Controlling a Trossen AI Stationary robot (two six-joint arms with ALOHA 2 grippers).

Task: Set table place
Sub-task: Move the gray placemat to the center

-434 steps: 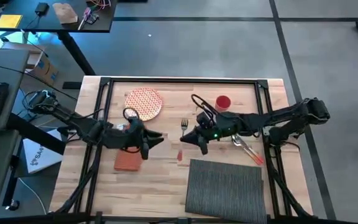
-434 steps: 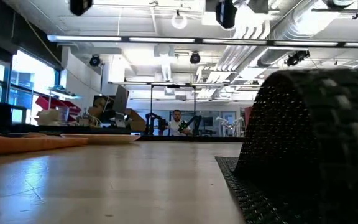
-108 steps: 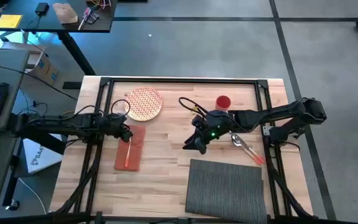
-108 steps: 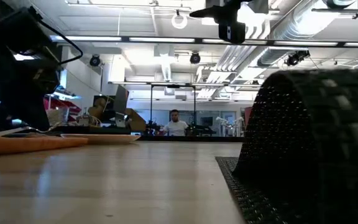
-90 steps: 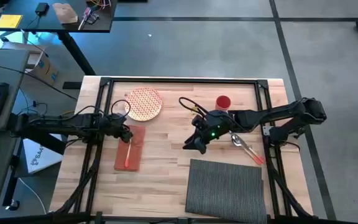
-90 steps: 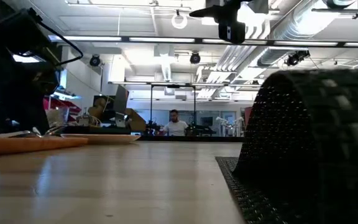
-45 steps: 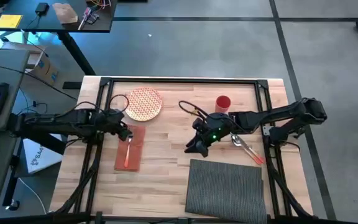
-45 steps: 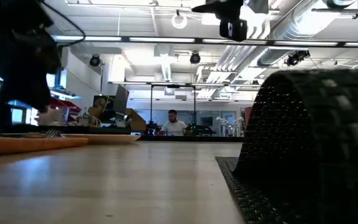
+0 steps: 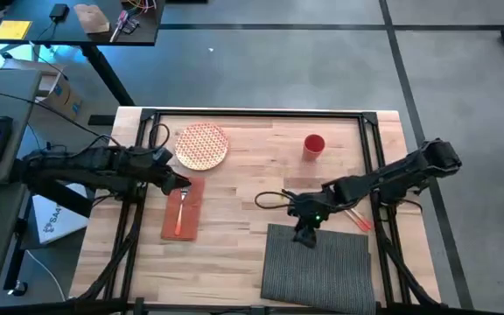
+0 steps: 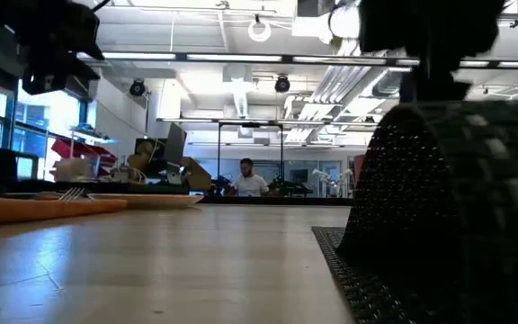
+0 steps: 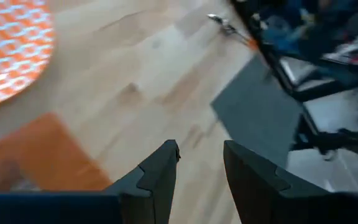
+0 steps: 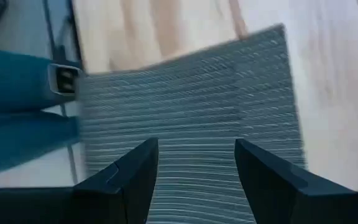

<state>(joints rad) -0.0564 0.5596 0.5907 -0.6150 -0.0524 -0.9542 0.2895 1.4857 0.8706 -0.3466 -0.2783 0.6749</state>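
The dark grey ribbed placemat (image 9: 322, 267) lies partly curled up on the plank table (image 9: 234, 245) at its near right. My right gripper (image 9: 304, 234) stands open over the placemat's far left corner; in the right wrist view the ribbed placemat (image 12: 191, 106) fills the space beyond its fingers. My left gripper (image 9: 178, 180) is open and raised above the far end of the orange napkin (image 9: 180, 217). A fork (image 9: 182, 204) with an orange handle lies on that napkin. The red-patterned plate (image 9: 202, 145) sits on the table at the far left. My right gripper points down at the placemat's far left corner (image 12: 260, 43) with its fingers apart. I cannot tell whether the fingertips touch the cloth.
A red cup (image 9: 313, 144) stands far right of centre. Orange-handled cutlery (image 9: 357, 219) lies beside the right arm, partly hidden by it. Bare planks (image 9: 234, 197) lie between napkin and placemat. The black rail frame (image 9: 143, 131) edges the table.
My right gripper has gone from the table's middle toward the near edge and a little right, down to the placemat's far left corner. My left gripper has risen from the napkin and drawn slightly toward the far edge. The fork stays lying on the napkin.
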